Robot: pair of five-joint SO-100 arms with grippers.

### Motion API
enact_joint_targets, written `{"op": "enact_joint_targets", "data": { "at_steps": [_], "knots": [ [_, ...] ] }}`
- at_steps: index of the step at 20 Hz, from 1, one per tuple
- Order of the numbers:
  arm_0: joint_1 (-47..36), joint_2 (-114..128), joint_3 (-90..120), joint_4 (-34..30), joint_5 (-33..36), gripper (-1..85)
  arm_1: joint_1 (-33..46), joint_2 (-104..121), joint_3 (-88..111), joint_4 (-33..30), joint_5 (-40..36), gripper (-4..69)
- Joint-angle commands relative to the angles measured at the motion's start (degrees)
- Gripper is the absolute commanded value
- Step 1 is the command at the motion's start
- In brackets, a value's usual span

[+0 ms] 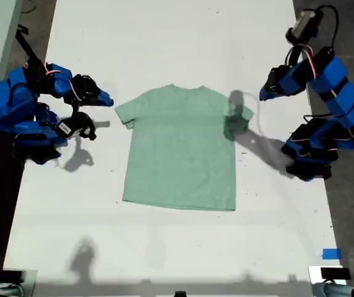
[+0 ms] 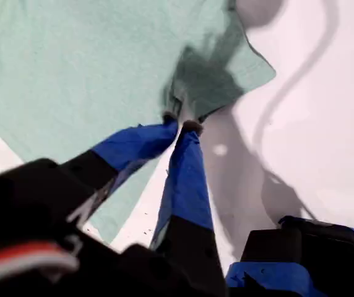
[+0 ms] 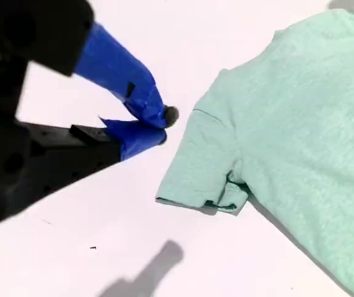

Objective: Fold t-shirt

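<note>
Lying flat and face-up near the middle of the white surface [image 1: 164, 37], the t-shirt [image 1: 180, 154] had its collar toward the far edge and its hem toward the near edge in the exterior view. My first tool [image 2: 182, 121] hung above the sleeve on the exterior view's right, its blue fingers [image 2: 186, 179] drawn together to a point with no cloth between them; that sleeve [image 1: 240, 116] looked slightly rumpled and shadowed. My second tool [image 3: 162, 125] sat over bare surface just beside the other sleeve [image 3: 205, 167], on the exterior view's left, tips nearly touching and gripping nothing. A strip of blue tape [image 1: 331, 253] marked the surface's near corner at the exterior view's right.
</note>
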Motion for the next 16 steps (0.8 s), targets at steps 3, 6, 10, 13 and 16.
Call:
{"op": "enact_joint_targets", "data": {
  "at_steps": [3,6,10,13,16],
  "knots": [
    [-0.9,0.1,-1.5,-0.1,0.2,0.0,1.6,0.0,-0.5,-1.4,-3.2,26.4],
    [-0.9,0.2,-0.8,-0.5,0.2,0.0,3.1,0.2,3.1,-5.5,-5.4,27.5],
    [-0.9,0.7,-0.2,-0.5,0.3,0.0,5.4,0.6,12.2,-13.8,-7.6,27.0],
    [-1.1,0.9,0.4,-0.5,0.3,0.0,6.7,0.1,18.0,-18.8,-8.4,27.7],
    [-1.3,1.0,1.0,-0.5,0.3,0.0,7.4,0.2,23.7,-24.3,-9.6,28.0]
  ]
}}
